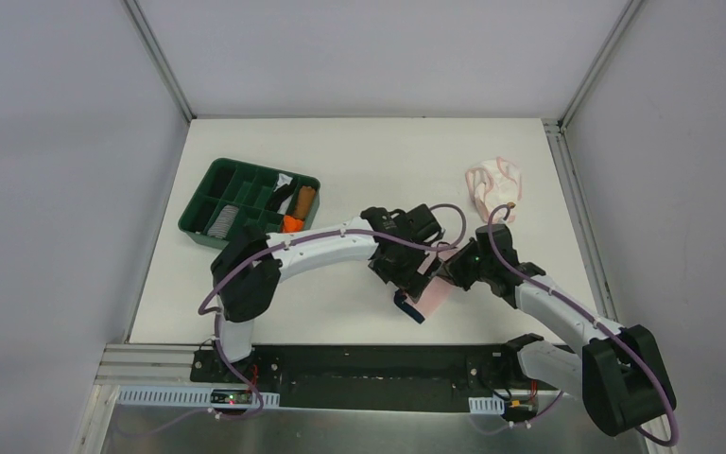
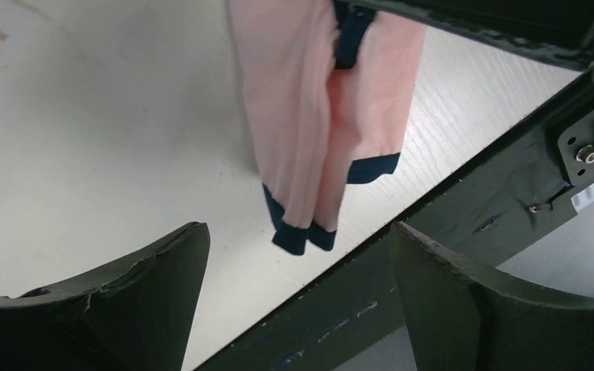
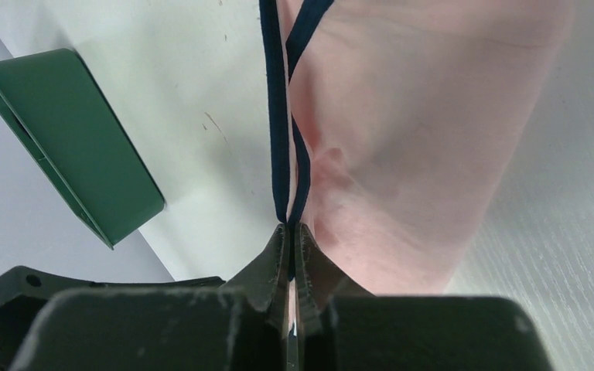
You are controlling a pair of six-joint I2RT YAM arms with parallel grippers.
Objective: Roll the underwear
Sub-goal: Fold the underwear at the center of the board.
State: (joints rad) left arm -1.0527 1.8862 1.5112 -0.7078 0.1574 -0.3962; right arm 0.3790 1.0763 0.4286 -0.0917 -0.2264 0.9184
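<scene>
The pink underwear [image 1: 435, 295] with dark navy edging hangs between the two arms near the table's front edge. My right gripper [image 3: 289, 229] is shut on its navy edging, and the pink cloth [image 3: 418, 139] drapes away from the pinch. In the left wrist view the same underwear [image 2: 317, 131] dangles in folds, its navy hem above the white table. My left gripper [image 2: 298, 259] stands open just below that hem, nothing between its fingers [image 2: 155, 286]. A paler pink-white underwear [image 1: 493, 183] lies crumpled at the table's back right.
A green divided tray [image 1: 210, 185] stands at the back left, holding rolled cloths, one orange [image 1: 292, 223] and one brown [image 1: 304, 199]. Its green wall [image 3: 69, 139] shows in the right wrist view. The black front rail [image 1: 378, 371] runs below the table's near edge.
</scene>
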